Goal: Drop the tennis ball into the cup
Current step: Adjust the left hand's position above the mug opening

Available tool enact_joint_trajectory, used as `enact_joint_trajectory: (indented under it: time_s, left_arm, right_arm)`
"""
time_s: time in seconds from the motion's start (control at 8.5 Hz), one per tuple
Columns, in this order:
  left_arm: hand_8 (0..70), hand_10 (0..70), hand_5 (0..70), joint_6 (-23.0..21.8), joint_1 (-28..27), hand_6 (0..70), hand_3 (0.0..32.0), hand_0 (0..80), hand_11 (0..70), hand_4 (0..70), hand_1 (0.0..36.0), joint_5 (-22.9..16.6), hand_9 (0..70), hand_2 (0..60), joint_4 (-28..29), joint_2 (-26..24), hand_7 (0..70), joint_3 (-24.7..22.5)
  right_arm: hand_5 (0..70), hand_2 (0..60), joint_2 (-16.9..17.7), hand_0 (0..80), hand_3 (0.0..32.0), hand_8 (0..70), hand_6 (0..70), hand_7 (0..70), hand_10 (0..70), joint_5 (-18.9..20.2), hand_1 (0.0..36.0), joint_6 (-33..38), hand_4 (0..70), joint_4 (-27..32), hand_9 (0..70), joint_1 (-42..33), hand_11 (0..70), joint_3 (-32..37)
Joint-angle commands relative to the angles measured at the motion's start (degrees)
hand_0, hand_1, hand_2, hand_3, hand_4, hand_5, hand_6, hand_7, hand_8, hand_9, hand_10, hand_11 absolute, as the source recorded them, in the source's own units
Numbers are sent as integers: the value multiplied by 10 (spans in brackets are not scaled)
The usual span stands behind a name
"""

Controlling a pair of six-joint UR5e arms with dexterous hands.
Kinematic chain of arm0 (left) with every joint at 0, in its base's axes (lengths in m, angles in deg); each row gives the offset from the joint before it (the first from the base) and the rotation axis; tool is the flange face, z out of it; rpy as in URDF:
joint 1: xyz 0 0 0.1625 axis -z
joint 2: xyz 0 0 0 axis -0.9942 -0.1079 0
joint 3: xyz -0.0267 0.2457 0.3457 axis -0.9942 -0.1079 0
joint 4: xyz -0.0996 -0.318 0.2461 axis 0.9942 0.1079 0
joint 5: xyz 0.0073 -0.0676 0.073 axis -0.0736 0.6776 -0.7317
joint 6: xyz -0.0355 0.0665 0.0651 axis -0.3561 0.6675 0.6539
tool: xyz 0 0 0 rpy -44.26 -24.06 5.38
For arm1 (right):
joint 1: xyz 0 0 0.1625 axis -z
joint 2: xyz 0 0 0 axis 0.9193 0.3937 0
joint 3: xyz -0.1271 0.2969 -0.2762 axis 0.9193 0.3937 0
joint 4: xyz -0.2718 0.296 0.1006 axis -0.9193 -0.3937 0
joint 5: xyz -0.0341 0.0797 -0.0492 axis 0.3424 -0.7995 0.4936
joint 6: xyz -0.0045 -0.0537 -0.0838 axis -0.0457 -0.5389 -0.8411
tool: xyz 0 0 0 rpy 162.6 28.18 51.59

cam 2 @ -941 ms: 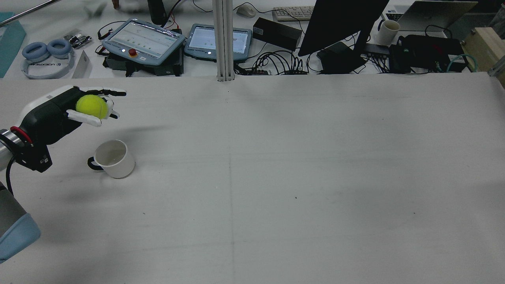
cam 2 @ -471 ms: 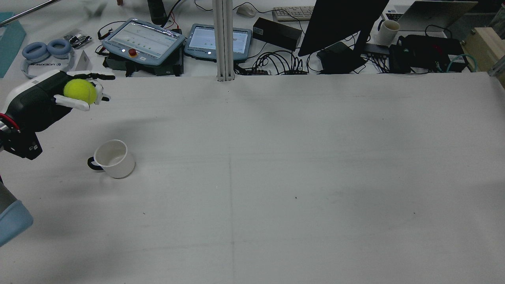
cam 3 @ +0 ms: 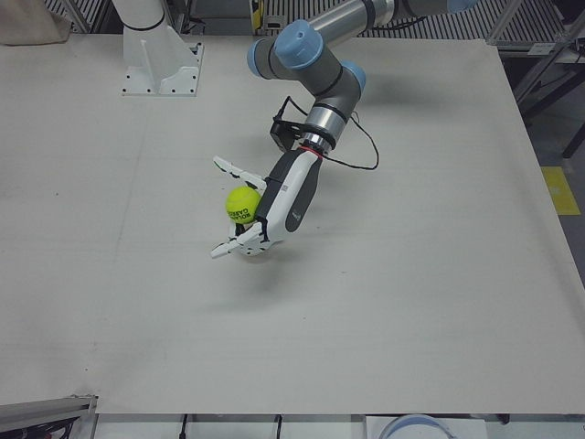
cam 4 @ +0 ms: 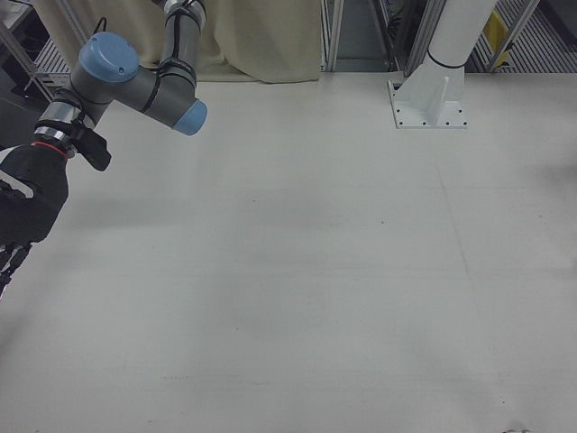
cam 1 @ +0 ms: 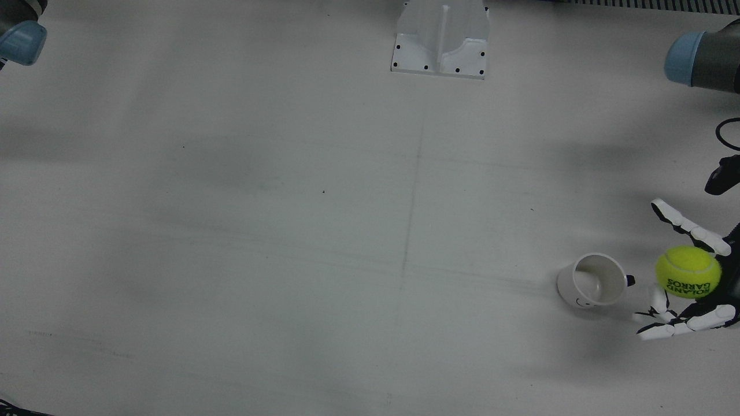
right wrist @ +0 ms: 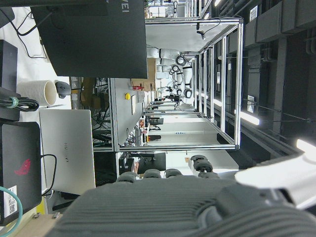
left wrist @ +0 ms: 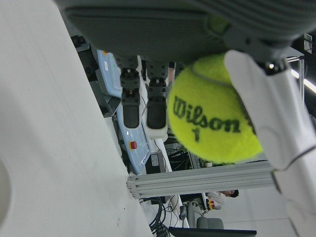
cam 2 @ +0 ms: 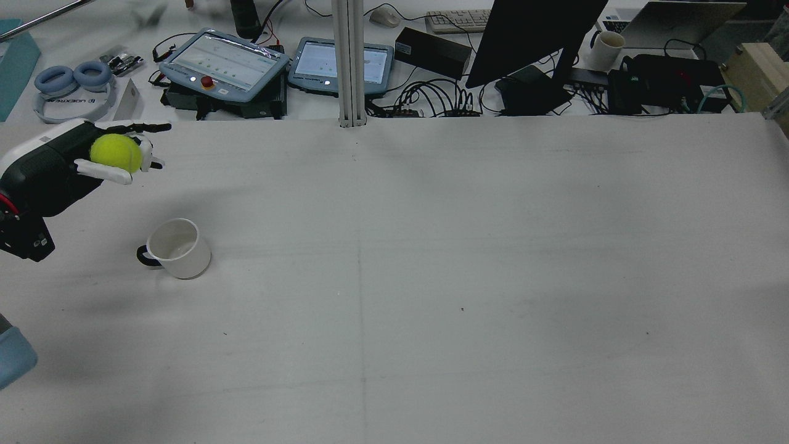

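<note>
My left hand (cam 2: pixel 58 163) is shut on a yellow-green tennis ball (cam 2: pixel 116 153) and holds it in the air at the table's far left. The white cup (cam 2: pixel 177 248) with a dark handle stands upright and empty on the table, nearer than the hand and to its right. In the front view the ball (cam 1: pixel 688 271) is beside the cup (cam 1: pixel 592 280), not over its mouth, with the hand (cam 1: pixel 729 277) at the view's right edge. The left hand view shows the ball (left wrist: pixel 212 116) between the fingers (left wrist: pixel 266 113). My right hand (cam 4: pixel 32 198) hangs empty, off to the side.
Past the table's far edge are two teach pendants (cam 2: pixel 225 61), headphones (cam 2: pixel 71 86), cables, a monitor (cam 2: pixel 530 37) and a second mug (cam 2: pixel 605 49). A white post base (cam 1: pixel 442 37) stands at the table's middle near the robot. The left arm's elbow (cam 3: pixel 302 50) reaches over the table.
My left hand has carried the ball to the left and toward the far edge, away from the cup. The cup has not moved.
</note>
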Motion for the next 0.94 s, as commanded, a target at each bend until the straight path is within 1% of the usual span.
enact_joint_trajectory:
  time_s: [0.0, 0.12, 0.24, 0.35, 0.47, 0.59, 0.71, 0.82]
  left_arm:
    - [421, 225, 129, 2, -2, 596, 0, 476, 327, 347, 45, 0, 604, 0, 1, 5, 700, -1]
    - [411, 222, 120, 2, -2, 553, 0, 473, 322, 346, 48, 0, 602, 1, 2, 5, 700, -1]
    - [414, 220, 119, 2, -3, 579, 0, 470, 320, 341, 46, 0, 597, 0, 3, 5, 700, -1]
    - [410, 220, 127, 3, -21, 564, 0, 470, 320, 338, 44, 1, 595, 7, 4, 5, 700, -1]
    - [414, 223, 120, 7, -40, 579, 0, 471, 324, 339, 49, 3, 597, 0, 4, 5, 700, -1]
    - [383, 223, 91, 6, -52, 411, 0, 472, 324, 340, 60, 4, 603, 0, 3, 4, 700, 0]
    - [398, 220, 106, 0, -50, 497, 0, 474, 320, 348, 61, 3, 601, 0, 3, 1, 700, -1]
    - [435, 220, 150, 0, -50, 693, 0, 474, 320, 356, 44, 3, 595, 8, 3, -1, 700, 2]
  right_arm:
    - [0, 0, 0, 0, 0, 0, 0, 0, 0, 0, 0, 0, 0, 0, 0, 0, 0, 0]
    - [0, 0, 0, 0, 0, 0, 0, 0, 0, 0, 0, 0, 0, 0, 0, 0, 0, 0]
    - [0, 0, 0, 0, 0, 0, 0, 0, 0, 0, 0, 0, 0, 0, 0, 0, 0, 0]
    - [0, 0, 0, 0, 0, 0, 0, 0, 0, 0, 0, 0, 0, 0, 0, 0, 0, 0]
    - [0, 0, 0, 0, 0, 0, 0, 0, 0, 0, 0, 0, 0, 0, 0, 1, 0, 0]
    - [0, 0, 0, 0, 0, 0, 0, 0, 0, 0, 0, 0, 0, 0, 0, 0, 0, 0]
    - [0, 0, 0, 0, 0, 0, 0, 0, 0, 0, 0, 0, 0, 0, 0, 0, 0, 0]
    - [0, 0, 0, 0, 0, 0, 0, 0, 0, 0, 0, 0, 0, 0, 0, 0, 0, 0]
